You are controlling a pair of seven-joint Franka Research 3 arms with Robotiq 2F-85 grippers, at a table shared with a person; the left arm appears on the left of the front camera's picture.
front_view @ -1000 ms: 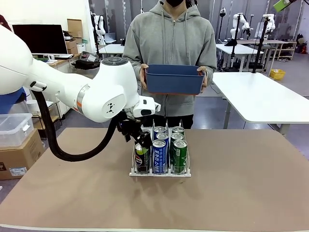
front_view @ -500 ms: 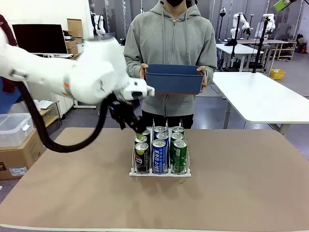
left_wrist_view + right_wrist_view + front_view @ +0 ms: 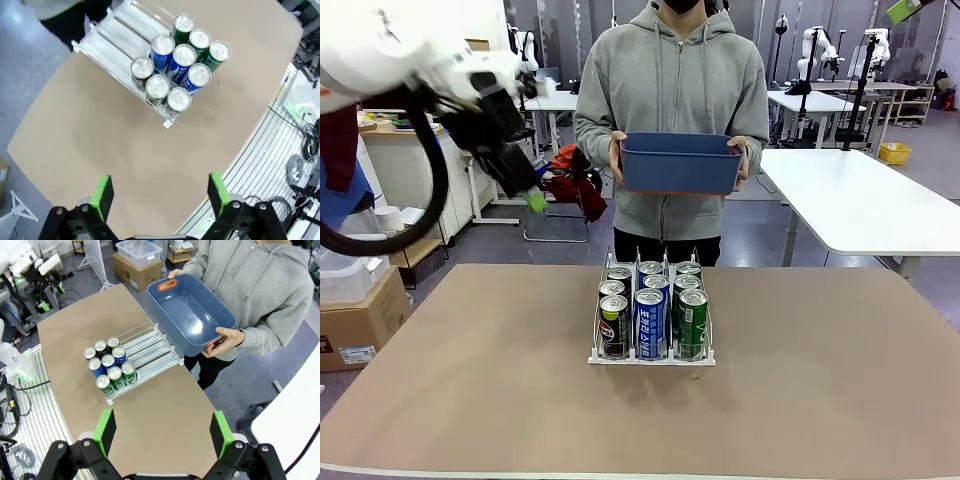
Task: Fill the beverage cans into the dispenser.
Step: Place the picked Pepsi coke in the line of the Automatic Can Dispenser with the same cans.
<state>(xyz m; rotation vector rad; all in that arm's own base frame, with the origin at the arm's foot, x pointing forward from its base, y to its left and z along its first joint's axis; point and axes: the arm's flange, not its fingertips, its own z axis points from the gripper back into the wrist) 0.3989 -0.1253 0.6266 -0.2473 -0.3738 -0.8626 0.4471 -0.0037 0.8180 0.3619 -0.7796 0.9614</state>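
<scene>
Upright, slim aluminium cans (image 3: 650, 318) in wire-and-plastic dispenser (image 3: 651, 356)

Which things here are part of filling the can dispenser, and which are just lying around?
Part of the job:
- beverage cans, nine, three per lane
- dispenser on the table
- blue bin, empty, held by the person
- left tool, open, raised left of the person

Just lying about:
- cardboard box
- clear storage tub
- monitor
</scene>
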